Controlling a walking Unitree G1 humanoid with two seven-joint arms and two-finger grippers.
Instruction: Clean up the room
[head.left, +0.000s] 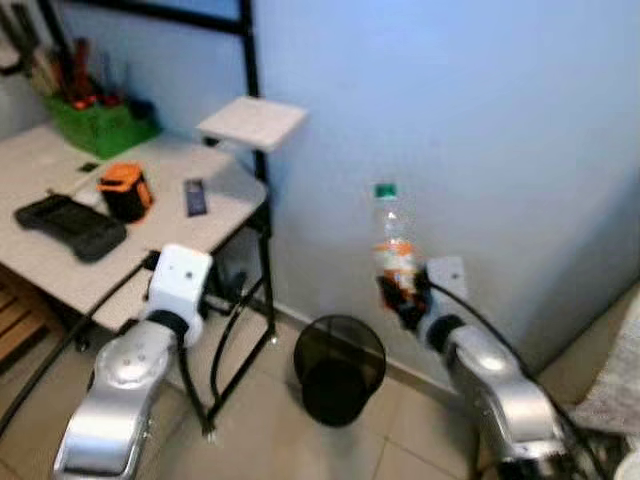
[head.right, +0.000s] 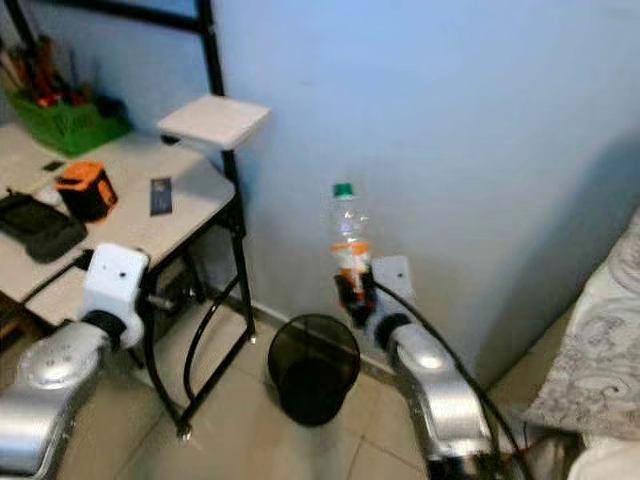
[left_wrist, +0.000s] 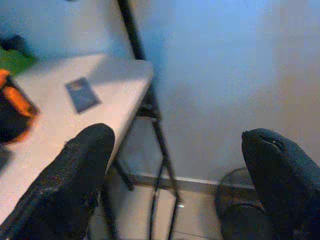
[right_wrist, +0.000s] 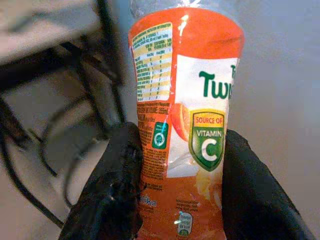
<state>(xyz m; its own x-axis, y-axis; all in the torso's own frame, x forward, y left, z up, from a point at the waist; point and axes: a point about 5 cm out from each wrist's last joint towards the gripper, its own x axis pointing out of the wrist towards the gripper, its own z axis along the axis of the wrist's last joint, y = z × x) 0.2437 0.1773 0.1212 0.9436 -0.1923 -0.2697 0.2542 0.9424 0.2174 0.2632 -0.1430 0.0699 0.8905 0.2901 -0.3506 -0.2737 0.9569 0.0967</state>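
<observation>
The right arm is bent and reaches forward and up, with the wrist raised. The right gripper is closed on the lower part of an upright bottle; its 2 black fingers press on opposite sides of the orange label. The left arm is stretched forward at a lower height, its white wrist block pointing ahead. The left gripper holds nothing, and its 2 black fingers stand wide apart.
</observation>
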